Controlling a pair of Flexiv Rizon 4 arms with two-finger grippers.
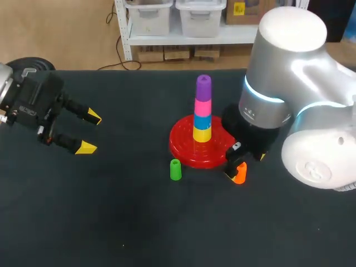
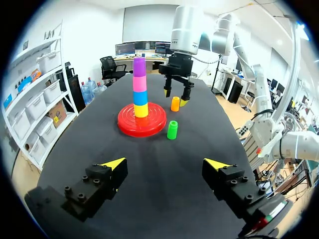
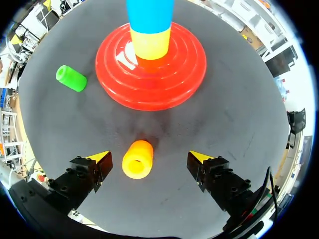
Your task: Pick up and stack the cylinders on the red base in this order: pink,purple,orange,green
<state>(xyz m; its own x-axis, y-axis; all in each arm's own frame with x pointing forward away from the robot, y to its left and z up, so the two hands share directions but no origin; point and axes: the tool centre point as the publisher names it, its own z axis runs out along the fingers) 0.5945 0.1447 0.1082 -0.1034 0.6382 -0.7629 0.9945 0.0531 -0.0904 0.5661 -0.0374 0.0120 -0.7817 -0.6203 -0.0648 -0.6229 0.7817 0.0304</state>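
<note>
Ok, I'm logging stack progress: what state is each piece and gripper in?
red base: on table, loaded.
yellow cylinder: stacked, lowest.
blue cylinder: stacked, second.
pink cylinder: stacked, third.
purple cylinder: stacked, topmost.
orange cylinder: upright on table, ungripped.
green cylinder: upright on table, beside base.
right gripper: open, straddling orange cylinder.
left gripper: open, empty.

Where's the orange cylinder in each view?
Head: orange cylinder stands on the table just off the red base, under the right claw.
Left wrist: orange cylinder far ahead of the left claw, beside the base, under the right claw.
Right wrist: orange cylinder between the open right claw's fingers, touching neither, base ahead.
Shared landmark: the red base.
</note>
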